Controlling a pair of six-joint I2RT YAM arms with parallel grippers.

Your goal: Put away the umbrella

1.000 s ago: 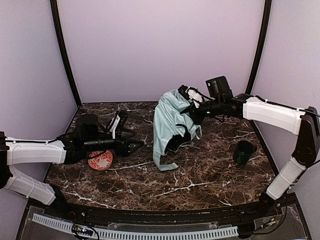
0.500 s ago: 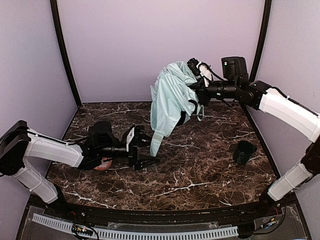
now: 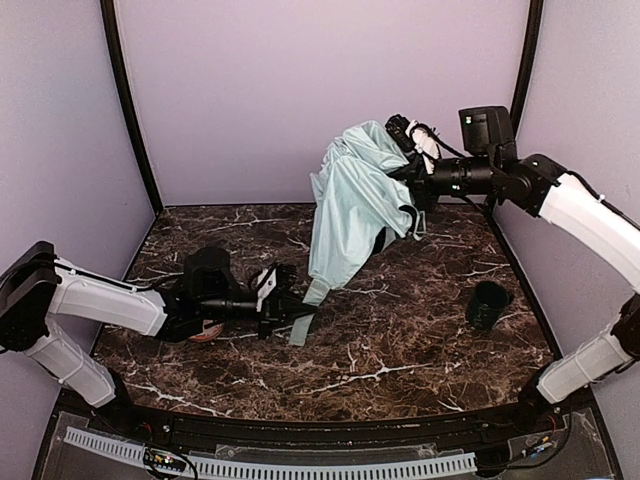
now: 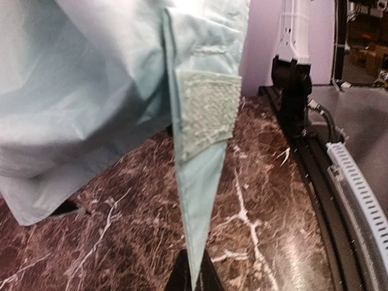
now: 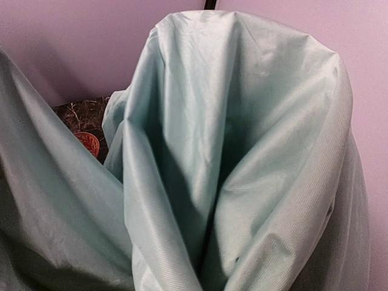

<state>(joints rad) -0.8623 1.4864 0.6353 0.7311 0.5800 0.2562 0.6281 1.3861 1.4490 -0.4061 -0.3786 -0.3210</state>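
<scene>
Roughly midway: umbrella (image 3: 355, 205) hangs collapsed but loose over the surface (image 3: 420, 335), right hand (image 3: 408, 152) clamped on its upper end, left hand (image 3: 297, 318) pinched together on its velcro strap (image 4: 206, 112); wrapping, fastening and stowing not yet done.

White shells over black joints cover the left arm (image 3: 100, 300) and right arm (image 3: 590, 215); black camera boxes top both wrists.
</scene>
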